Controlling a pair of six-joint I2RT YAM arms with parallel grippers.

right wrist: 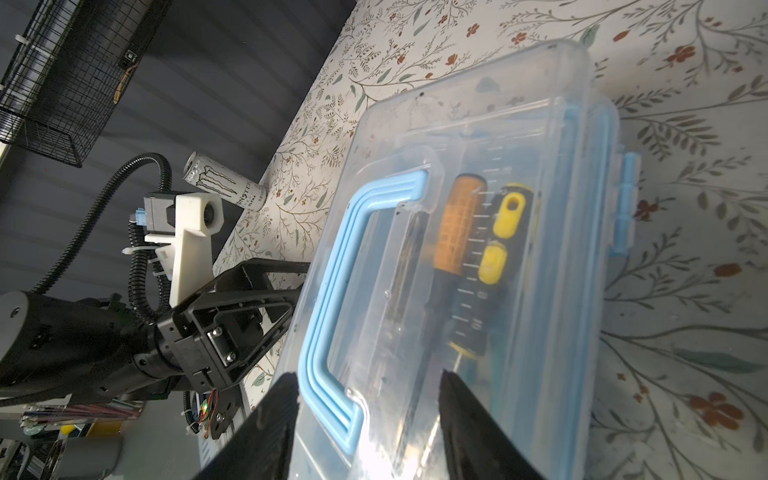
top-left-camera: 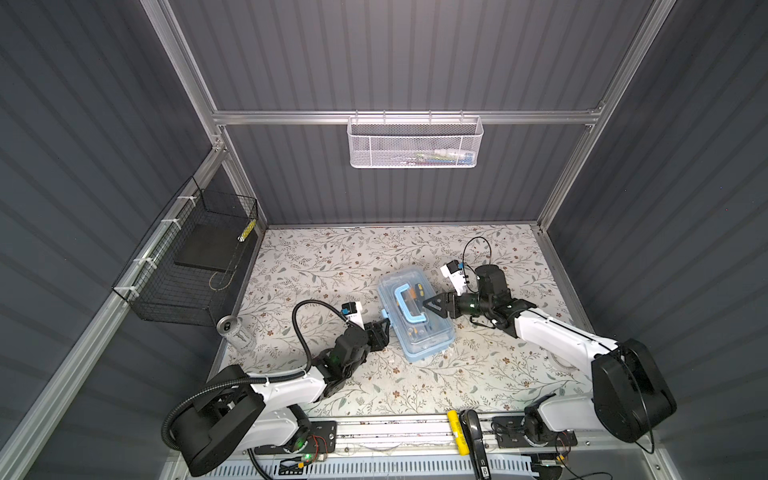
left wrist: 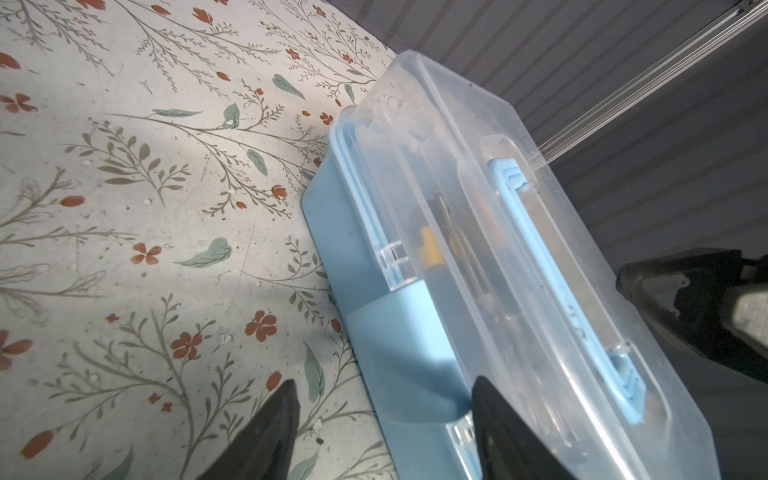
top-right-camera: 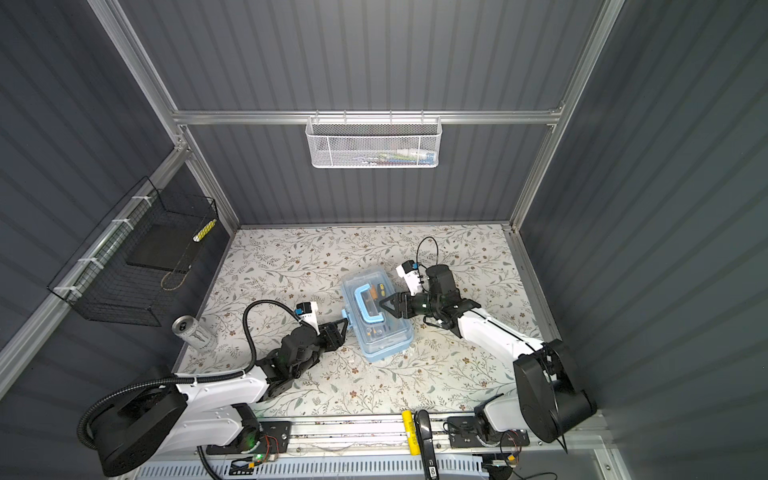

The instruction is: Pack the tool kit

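Observation:
The tool kit (top-left-camera: 419, 338) (top-right-camera: 386, 343) lies mid-table, a light blue base under a shut clear lid with its blue handle (right wrist: 332, 291) folded flat. Through the lid I see an orange-handled tool (right wrist: 457, 224) and a yellow-and-black one (right wrist: 505, 224). My left gripper (top-left-camera: 385, 326) (left wrist: 382, 415) is open at the box's left side. One finger rests against the lid edge, the other hangs over the table, and a light blue flap (left wrist: 399, 349) sits between them. My right gripper (top-left-camera: 426, 305) (right wrist: 370, 386) is open low over the lid, straddling one end of the handle.
A silver drink can (top-left-camera: 232, 330) (top-right-camera: 193, 330) stands at the table's left edge behind my left arm. A black wire basket (top-left-camera: 187, 266) hangs on the left wall and a white mesh basket (top-left-camera: 415, 143) on the back rail. A yellow bar (top-left-camera: 456, 432) lies on the front rail.

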